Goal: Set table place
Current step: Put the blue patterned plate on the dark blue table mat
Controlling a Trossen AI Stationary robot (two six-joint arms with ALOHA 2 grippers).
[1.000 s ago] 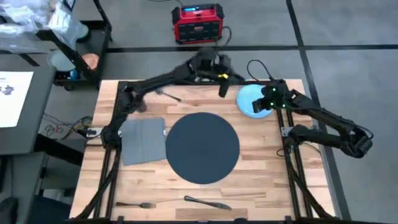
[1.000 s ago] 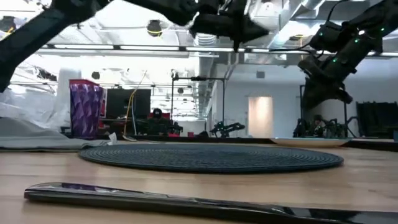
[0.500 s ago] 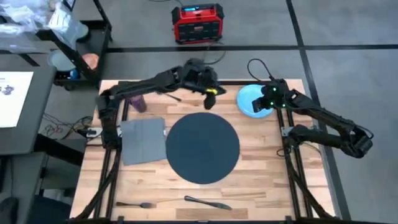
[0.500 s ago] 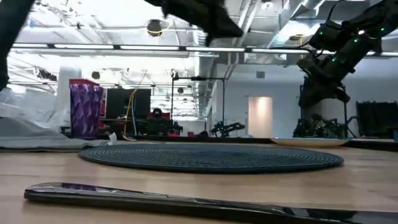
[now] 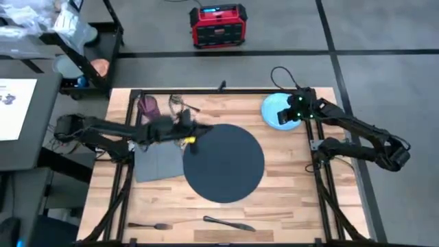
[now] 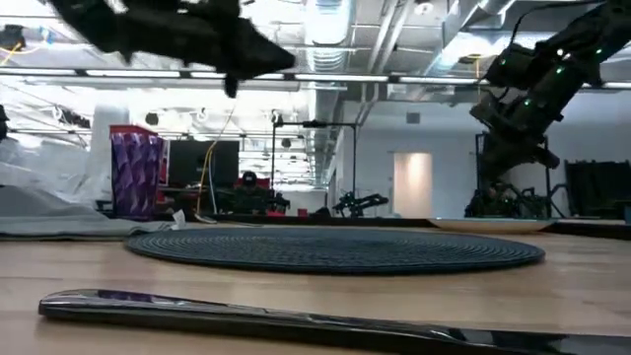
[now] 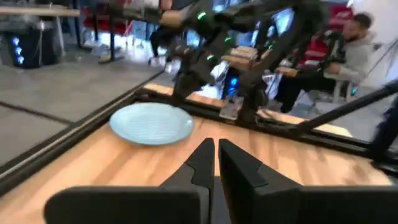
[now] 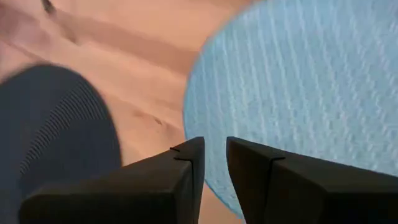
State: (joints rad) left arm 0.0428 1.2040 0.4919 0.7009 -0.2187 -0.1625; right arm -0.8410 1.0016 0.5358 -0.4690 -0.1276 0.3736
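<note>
The place, a round dark mat [image 5: 226, 165], lies flat on the middle of the wooden table [image 5: 288, 199]; the low view shows it as a thin ribbed disc [image 6: 335, 248]. My left gripper [image 5: 190, 141] hovers shut over the mat's left rim, beside the grey napkin [image 5: 156, 156]; its fingers [image 7: 214, 155] hold nothing. A light blue plate [image 5: 276, 110] rests flat at the far right. My right gripper [image 8: 213, 155] hangs above the plate's rim, narrowly open, with nothing between its fingers.
A purple cup [image 5: 147, 106] stands and a spoon lies near the far left edge. A fork [image 5: 147, 225] and a knife [image 5: 230, 224] lie along the near edge. A person sits beyond the table in the left wrist view [image 7: 354, 50].
My left arm has swung from the middle of the far edge toward the table's left and near side, ending low over the mat's left rim and the napkin. Mat, plate and cutlery have stayed in place.
</note>
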